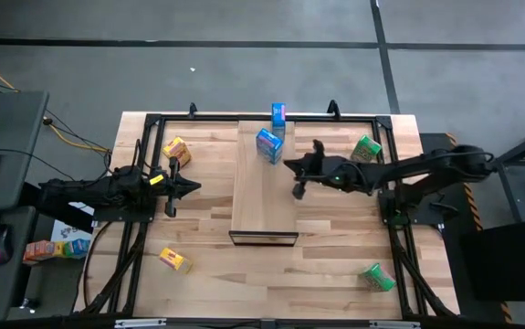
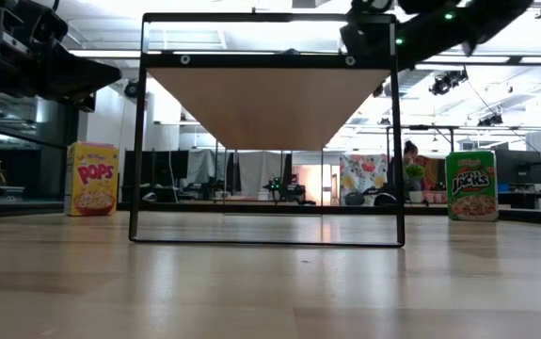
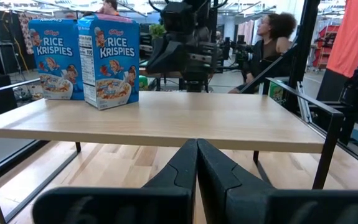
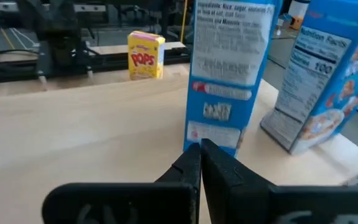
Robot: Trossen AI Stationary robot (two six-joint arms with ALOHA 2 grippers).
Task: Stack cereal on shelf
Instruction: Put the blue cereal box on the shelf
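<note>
Two small blue cardboard cereal boxes stand on the long pale wooden shelf (image 1: 264,183), at its far end. One blue box (image 1: 268,144) is a bit nearer, and the other blue box (image 1: 278,114) sits just behind it by the far edge. So it looks like two of six are done.

Four boxes are not yet on the shelf. A small yellow box (image 1: 176,151) stands on the striped wooden counter (image 1: 335,265) at the far left, and another yellow box (image 1: 174,260) lies at the near left. A small green box (image 1: 367,148) is at the far right, and a second green box (image 1: 377,277) at the near right.

The left gripper (image 1: 194,186) is closed and empty, beside the shelf's left edge. The right gripper (image 1: 291,164) is closed and empty too, over the shelf near the blue boxes.

A black metal frame (image 1: 152,121) runs around the counter. Behind it is a big bright room, where a person (image 3: 272,43) sits.
</note>
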